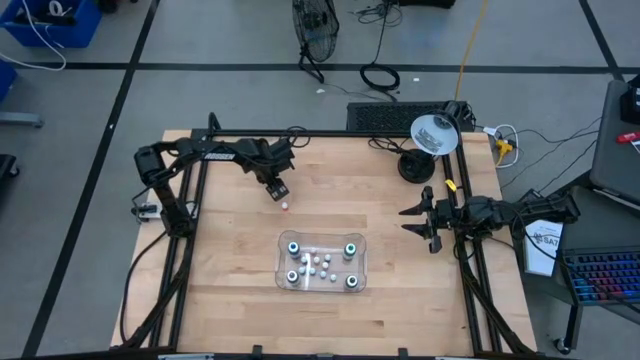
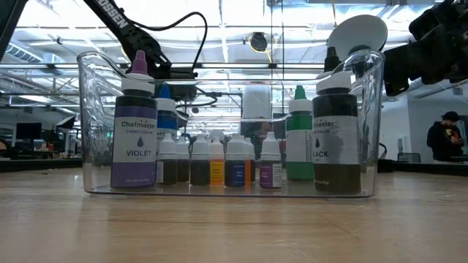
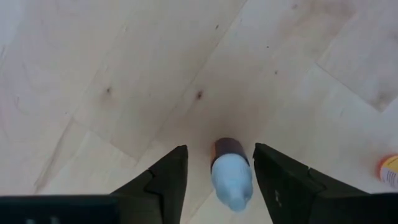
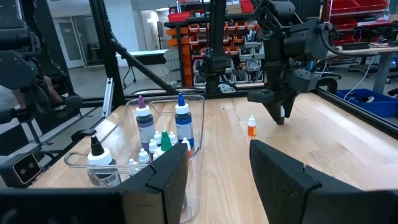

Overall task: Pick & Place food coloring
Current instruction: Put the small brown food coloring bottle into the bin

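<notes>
Light wood tabletop with a black frame, grey workshop floor around it. Most food coloring sits in the clear tray mid-table. Left gripper is down over one small bottle, jaws narrowed either side, not touching. An orange bottle stands nearby. Right gripper hovers at the right edge, jaws parted, empty.
</notes>
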{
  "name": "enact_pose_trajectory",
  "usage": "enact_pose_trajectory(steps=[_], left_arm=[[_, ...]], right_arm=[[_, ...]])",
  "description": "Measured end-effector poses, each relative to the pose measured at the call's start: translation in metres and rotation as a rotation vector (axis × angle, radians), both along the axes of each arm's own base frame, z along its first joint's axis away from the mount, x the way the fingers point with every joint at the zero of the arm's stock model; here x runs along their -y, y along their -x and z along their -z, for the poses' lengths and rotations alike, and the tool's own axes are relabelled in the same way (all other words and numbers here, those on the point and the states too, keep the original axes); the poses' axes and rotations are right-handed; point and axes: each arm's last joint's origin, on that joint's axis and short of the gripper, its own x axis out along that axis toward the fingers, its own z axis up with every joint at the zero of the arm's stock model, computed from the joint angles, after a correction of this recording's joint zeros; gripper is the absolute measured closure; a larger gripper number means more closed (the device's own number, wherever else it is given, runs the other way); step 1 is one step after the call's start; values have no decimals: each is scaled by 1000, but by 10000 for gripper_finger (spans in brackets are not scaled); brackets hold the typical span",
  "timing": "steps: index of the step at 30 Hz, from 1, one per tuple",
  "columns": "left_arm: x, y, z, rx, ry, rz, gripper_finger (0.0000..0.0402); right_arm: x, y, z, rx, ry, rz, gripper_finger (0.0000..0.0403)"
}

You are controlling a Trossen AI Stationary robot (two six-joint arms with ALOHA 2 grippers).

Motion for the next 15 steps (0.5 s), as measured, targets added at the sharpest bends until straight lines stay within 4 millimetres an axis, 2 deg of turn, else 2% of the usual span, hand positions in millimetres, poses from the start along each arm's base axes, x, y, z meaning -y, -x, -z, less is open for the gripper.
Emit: enact_pose_trajectory(steps=[8, 15], left_arm=[[-1, -3, -12, -30, 17, 0, 218], [-2, -4, -13, -22, 12, 0, 226]], right_arm=[[0, 0, 0, 0, 0, 0, 242], [0, 0, 0, 0, 0, 0, 241]])
